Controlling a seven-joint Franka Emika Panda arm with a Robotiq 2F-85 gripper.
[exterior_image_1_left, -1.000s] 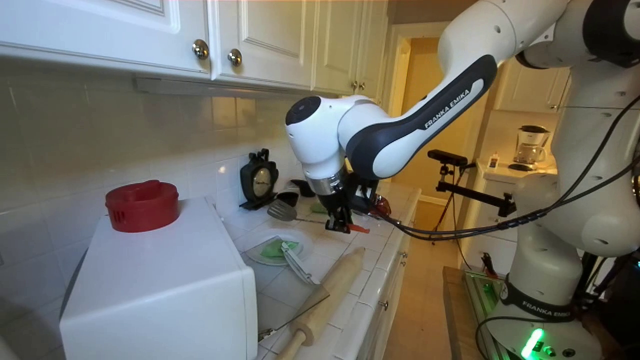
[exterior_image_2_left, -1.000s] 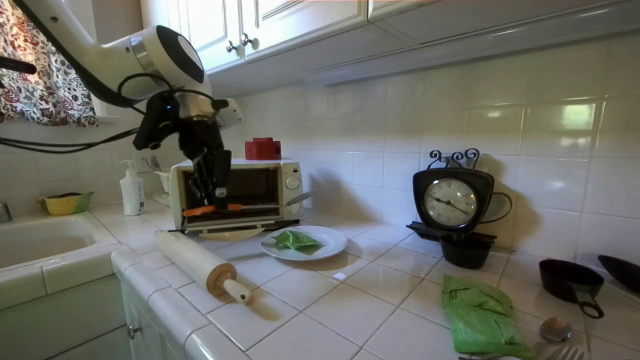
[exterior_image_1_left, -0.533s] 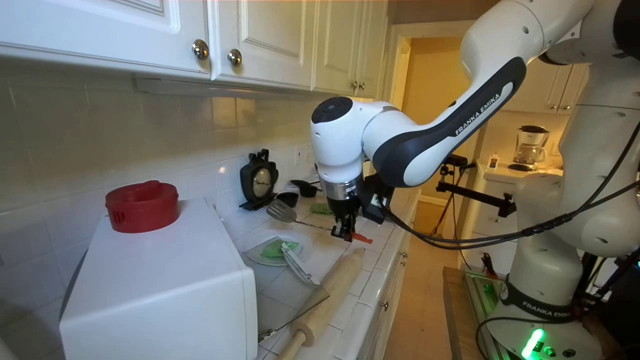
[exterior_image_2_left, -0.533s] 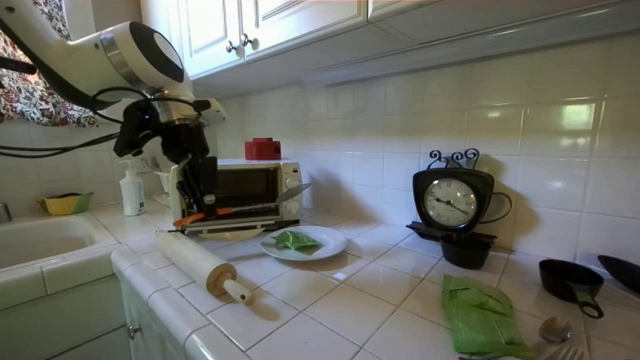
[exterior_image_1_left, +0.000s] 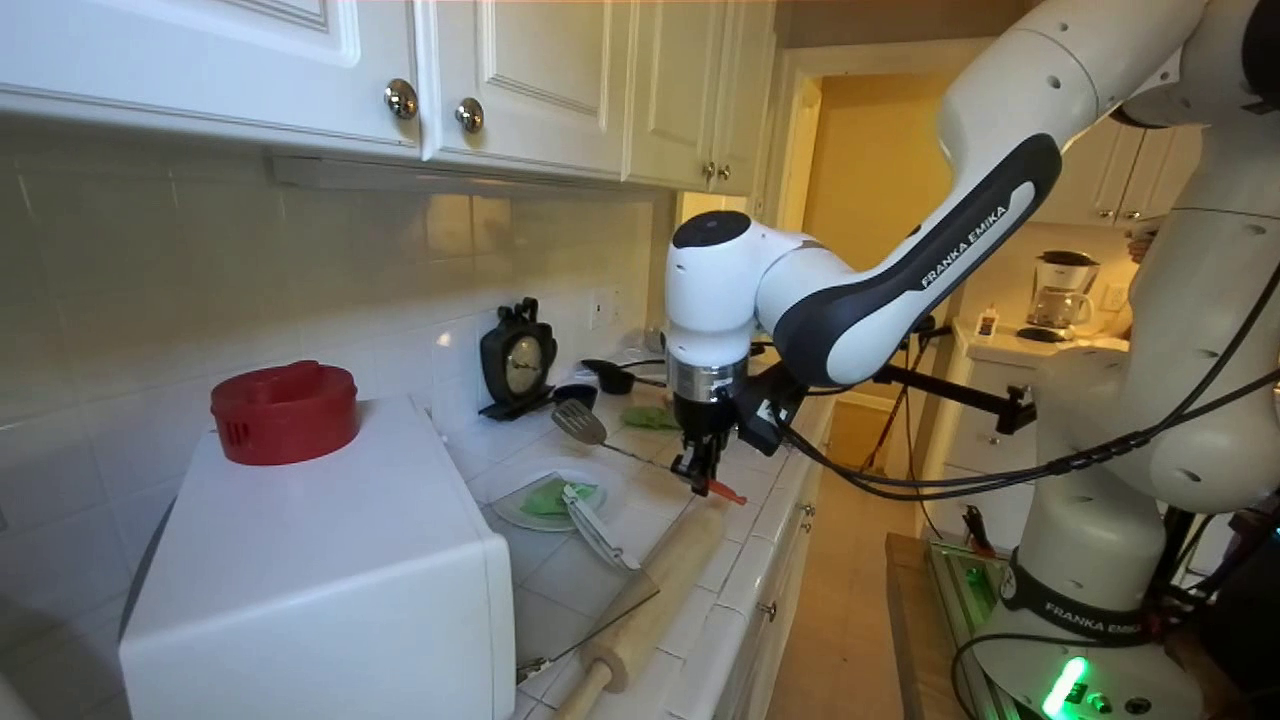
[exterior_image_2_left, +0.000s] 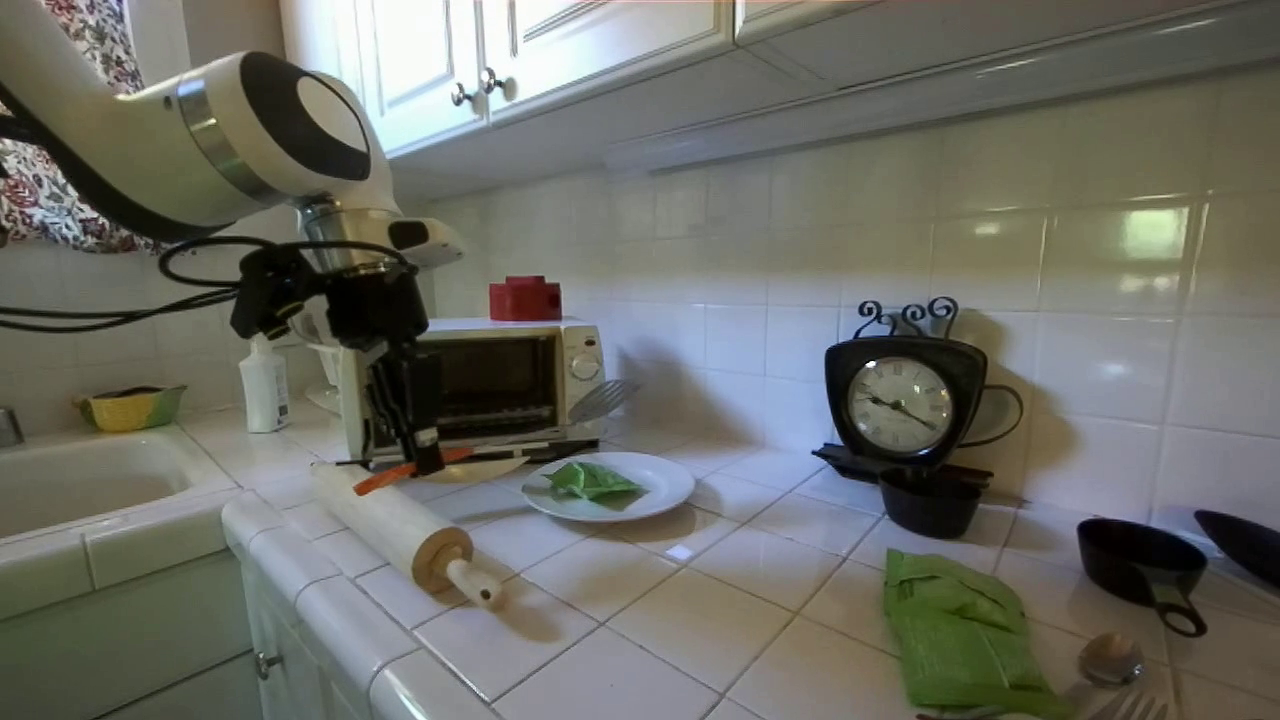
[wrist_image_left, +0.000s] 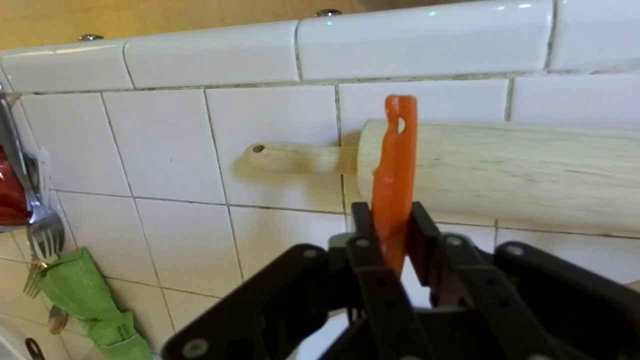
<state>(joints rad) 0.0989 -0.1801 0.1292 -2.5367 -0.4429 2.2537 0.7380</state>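
At the far left of an exterior view I see the sink (exterior_image_2_left: 95, 478), with a yellow and green basket (exterior_image_2_left: 130, 409) at its back edge. A white soap bottle (exterior_image_2_left: 264, 392) stands to the right, on the counter (exterior_image_2_left: 650, 630). Next comes the wooden rolling pin (exterior_image_2_left: 390, 525), lying near the counter's front edge. My gripper (wrist_image_left: 390, 215) points down near it, jaws clamped and parted only by the thickness of the orange handle (wrist_image_left: 395, 170) of a spatula (exterior_image_1_left: 580, 422). I have the spatula above the counter, handle end toward the front edge. In the wrist view that handle crosses over the rolling pin; I can't tell whether they touch. The slotted blade (exterior_image_2_left: 600, 402) reaches right and upward, in front of the toaster oven (exterior_image_2_left: 505, 375), which carries a red container (exterior_image_2_left: 525, 298). Right of my gripper, a white plate (exterior_image_2_left: 668, 490) holds a crumpled green piece (exterior_image_2_left: 592, 480). Farther right a black-framed clock (exterior_image_2_left: 903, 400) stands by the wall (exterior_image_2_left: 720, 330), a small black cup (exterior_image_2_left: 930, 508) just below its face. Beyond, I see a green packet (exterior_image_2_left: 960, 630), a spoon (exterior_image_2_left: 1110, 658) and a black measuring cup (exterior_image_2_left: 1138, 568).
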